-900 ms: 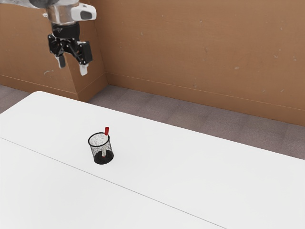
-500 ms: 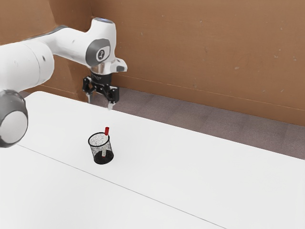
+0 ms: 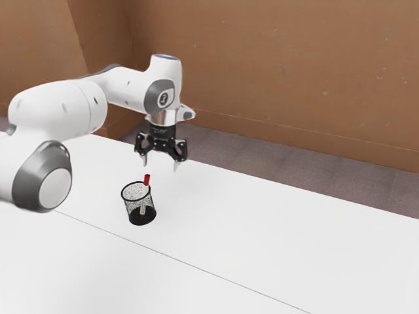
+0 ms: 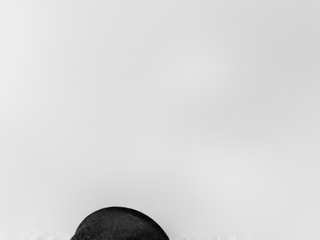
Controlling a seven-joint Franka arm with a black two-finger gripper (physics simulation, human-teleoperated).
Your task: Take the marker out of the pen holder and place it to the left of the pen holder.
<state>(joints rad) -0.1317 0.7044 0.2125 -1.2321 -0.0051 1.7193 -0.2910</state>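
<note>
In the exterior view my gripper [image 3: 160, 167] is open, its two fingers wide apart with nothing between them. It hangs above the table, higher than the pen holder [image 3: 130, 205], a black wire-mesh cup standing upright. The marker [image 3: 147, 180] leans inside the cup, its red end sticking up over the rim and its white body seen through the mesh. In the wrist view a dark rounded shape [image 4: 120, 223] shows at the lower edge; I cannot tell which part of the holder it is, if any.
The white table [image 3: 262, 229] has a thin seam running across it, in front of the pen holder in the exterior view. Behind the table's far edge are grey floor [image 3: 262, 157] and a brown wall [image 3: 275, 72].
My gripper has come down and toward the exterior view's right, from beyond the table's far edge to near the pen holder. It has stayed open. The holder and marker have not moved.
</note>
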